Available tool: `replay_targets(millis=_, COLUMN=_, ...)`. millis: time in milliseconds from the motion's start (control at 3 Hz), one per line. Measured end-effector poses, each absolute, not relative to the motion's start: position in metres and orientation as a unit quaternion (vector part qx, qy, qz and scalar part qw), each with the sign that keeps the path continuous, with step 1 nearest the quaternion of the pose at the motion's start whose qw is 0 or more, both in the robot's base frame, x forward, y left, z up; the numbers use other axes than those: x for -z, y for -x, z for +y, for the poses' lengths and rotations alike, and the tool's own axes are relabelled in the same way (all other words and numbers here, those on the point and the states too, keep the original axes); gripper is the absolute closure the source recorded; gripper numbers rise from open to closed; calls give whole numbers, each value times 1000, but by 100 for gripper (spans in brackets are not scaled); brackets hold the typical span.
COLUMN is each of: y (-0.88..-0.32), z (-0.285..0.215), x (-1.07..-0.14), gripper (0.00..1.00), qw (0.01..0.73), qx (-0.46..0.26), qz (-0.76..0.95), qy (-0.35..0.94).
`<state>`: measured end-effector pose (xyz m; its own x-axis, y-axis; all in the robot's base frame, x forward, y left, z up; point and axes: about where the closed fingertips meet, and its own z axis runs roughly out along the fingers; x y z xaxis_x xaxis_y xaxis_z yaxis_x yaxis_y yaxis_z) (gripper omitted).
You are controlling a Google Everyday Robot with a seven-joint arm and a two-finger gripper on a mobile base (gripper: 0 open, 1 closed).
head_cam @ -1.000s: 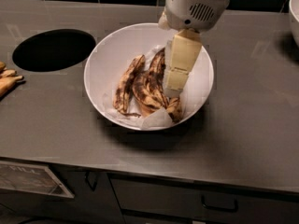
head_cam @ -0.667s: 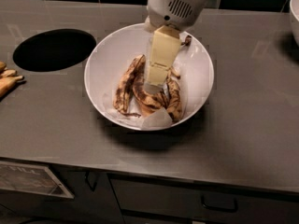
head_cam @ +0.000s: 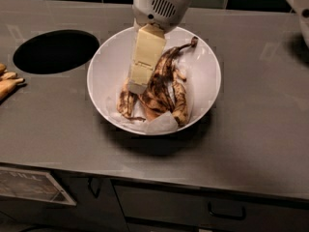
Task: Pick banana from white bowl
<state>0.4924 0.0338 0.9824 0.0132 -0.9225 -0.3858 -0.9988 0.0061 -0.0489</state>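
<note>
The white bowl [head_cam: 104, 66] sits in the middle of the grey counter, lined with crumpled white paper. A brown-spotted, overripe banana [head_cam: 161, 83] lies in it, its stem pointing to the upper right rim. My gripper [head_cam: 136, 87] comes down from the top of the view into the bowl. Its cream-coloured tip is low over the left part of the banana and hides some of it. I cannot tell whether it touches the fruit.
A round black hole [head_cam: 55, 51] is cut in the counter to the left of the bowl. A yellowish object [head_cam: 7, 83] lies at the left edge. A second white bowl [head_cam: 304, 18] shows at the right edge. Cabinet drawers [head_cam: 193, 207] are below the counter's front edge.
My gripper has moved left across the bowl, from its right side to left of centre. The banana's stem, hidden before, now shows.
</note>
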Motion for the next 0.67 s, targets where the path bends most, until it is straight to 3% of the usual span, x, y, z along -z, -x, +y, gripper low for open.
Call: replay_targets(millis=667, y=-468, z=22, x=-950, gripper=0, qw=143, qx=-124, qz=797, qy=574)
